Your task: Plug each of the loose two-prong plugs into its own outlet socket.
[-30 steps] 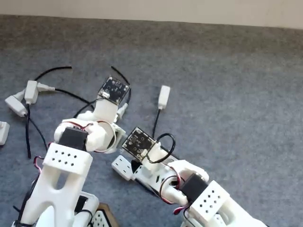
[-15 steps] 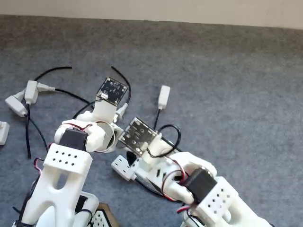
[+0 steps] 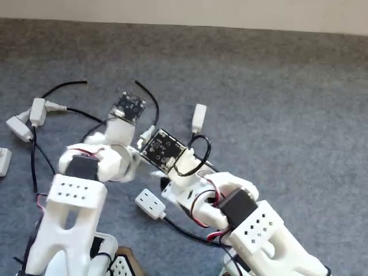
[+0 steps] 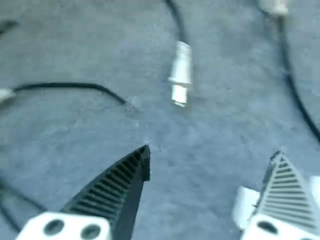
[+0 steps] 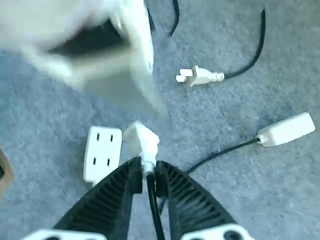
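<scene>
My right gripper (image 5: 148, 164) is shut on a white two-prong plug (image 5: 142, 141), whose black cable runs back between the fingers. The plug hangs just above a white outlet block (image 5: 102, 153) lying flat on the carpet, which also appears in the high view as the outlet block (image 3: 150, 203). My left gripper (image 4: 211, 153) is open above bare carpet. Beyond its tips lies a loose white plug (image 4: 180, 73) on a black cable. The same loose plug (image 5: 199, 76) lies past the right gripper. Another outlet block (image 3: 199, 117) lies farther out.
At the far left of the carpet (image 3: 287, 103) lie two more white plug pieces (image 3: 37, 111) (image 3: 19, 128) on black cables, and a white block (image 3: 3, 161) at the edge. The left arm (image 3: 115, 155) stands close beside the right arm (image 3: 190, 184). Open carpet stretches to the right.
The right arm has lifted with the plug. The left arm has turned slightly to the left.
</scene>
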